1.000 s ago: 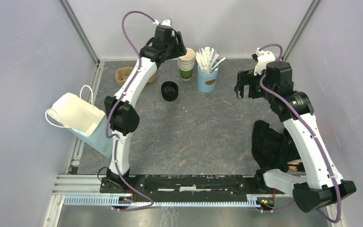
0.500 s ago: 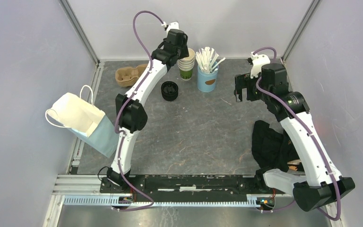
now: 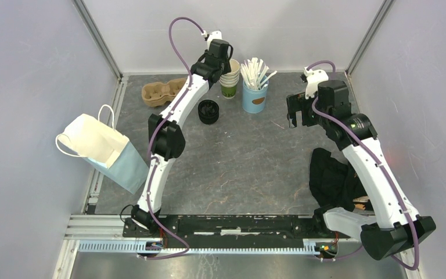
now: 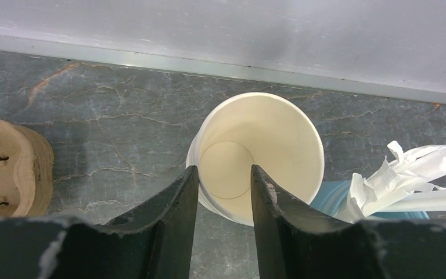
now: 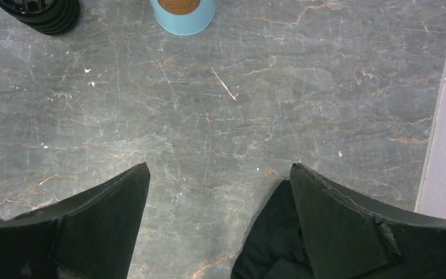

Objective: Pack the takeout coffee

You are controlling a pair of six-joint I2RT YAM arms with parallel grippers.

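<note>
A white paper bag (image 3: 100,141) stands open at the left edge of the worktop (image 3: 238,157), and a cardboard carrier (image 3: 158,92) sits toward the far-left corner. Right of it is a stack of black lids (image 3: 208,111). Along the far edge stands the cup stack (image 4: 279,133), lidless and green at the base. A blue tub (image 3: 254,97) of wrapped sticks is just beside it.

The takeout coffee itself, a lidded green cup, shows in no view; nothing here wears a lid yet.

The left gripper (image 4: 222,174) hangs over the top cup, jaws parted narrowly. One finger is at the left rim and the other over the cup's mouth. I cannot tell if either touches. The right gripper (image 5: 219,168) is spread wide over bare worktop toward the right edge, with a black cloth (image 3: 331,174) near it.

The likely risks:
- A pinch on one thin wall could lift several nested cups at once or dent the rim.
- A sideways pull could tip the stack against the tub.
</note>
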